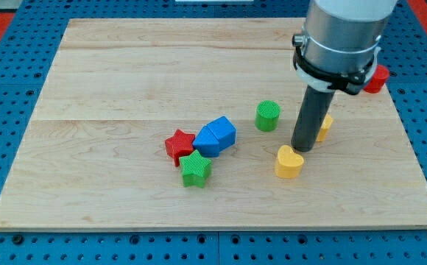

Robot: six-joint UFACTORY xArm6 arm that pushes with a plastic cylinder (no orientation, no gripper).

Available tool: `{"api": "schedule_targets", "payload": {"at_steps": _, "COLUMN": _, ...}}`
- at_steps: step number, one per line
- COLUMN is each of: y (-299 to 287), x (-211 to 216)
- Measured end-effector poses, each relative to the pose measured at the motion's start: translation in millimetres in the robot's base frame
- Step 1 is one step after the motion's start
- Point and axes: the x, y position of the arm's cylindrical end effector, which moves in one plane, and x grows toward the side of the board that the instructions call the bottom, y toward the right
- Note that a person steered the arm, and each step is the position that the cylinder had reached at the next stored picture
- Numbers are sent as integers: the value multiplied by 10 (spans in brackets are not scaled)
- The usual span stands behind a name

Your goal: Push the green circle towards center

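Note:
The green circle (268,115) is a short upright green cylinder right of the board's middle. My tip (303,149) is the lower end of a dark rod. It rests on the board to the right of and a little below the green circle, with a gap between them. A yellow heart block (288,162) lies just below and left of the tip, close to it. A second yellow block (324,126) is partly hidden behind the rod on its right.
A red star (179,145), a green star (196,169) and two blue blocks (216,136) cluster left of centre. A red block (378,78) sits at the board's right edge, partly hidden by the arm. The wooden board (125,73) lies on blue pegboard.

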Motion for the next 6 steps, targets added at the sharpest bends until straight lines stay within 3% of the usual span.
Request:
{"api": "schedule_targets", "payload": {"at_steps": 1, "y": 199, "x": -6}}
{"api": "schedule_targets", "payload": {"at_steps": 2, "y": 426, "x": -286}}
{"api": "schedule_targets", "payload": {"at_steps": 4, "y": -241, "x": -359}}
{"api": "schedule_targets", "payload": {"at_steps": 6, "y": -346, "x": -335}}
